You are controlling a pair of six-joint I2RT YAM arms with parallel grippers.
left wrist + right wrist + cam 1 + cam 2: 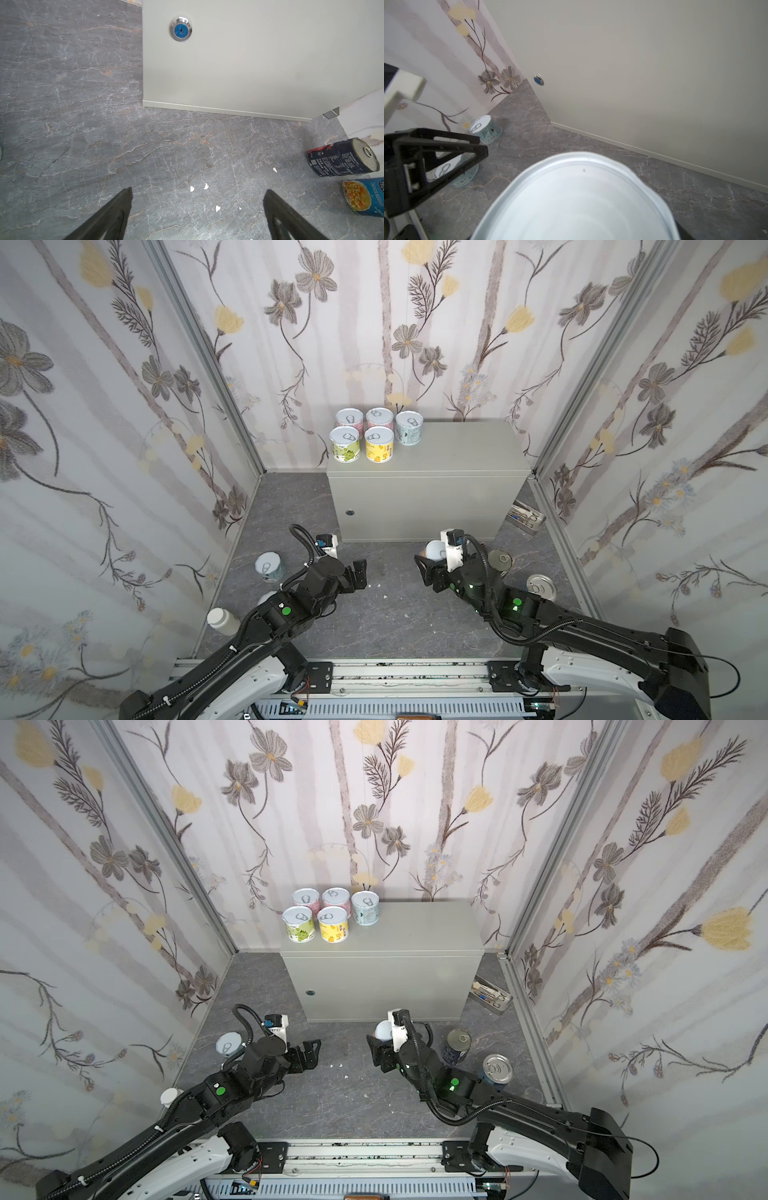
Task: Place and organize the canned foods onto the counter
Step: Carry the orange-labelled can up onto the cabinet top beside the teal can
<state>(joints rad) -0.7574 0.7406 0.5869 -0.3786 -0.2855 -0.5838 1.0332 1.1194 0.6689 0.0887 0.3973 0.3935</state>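
- Left tool [197, 199]: jaws wide apart, nothing between them, over the floor [83, 104] at lower centre-left
- Right tool [432, 559]: clamped on a short can [575, 199], lower centre-right, before the surface [457, 456]
- Five short cans [376, 435] stand grouped on the surface's upper-left corner

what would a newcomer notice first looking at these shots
The five pastel cans clustered at the far left corner of the grey-green counter draw the eye, framed by floral wallpaper on all three walls. Nearer the camera, the right gripper holds a short can whose silvery end fills its wrist view. The left gripper hangs open over the dark marbled floor.
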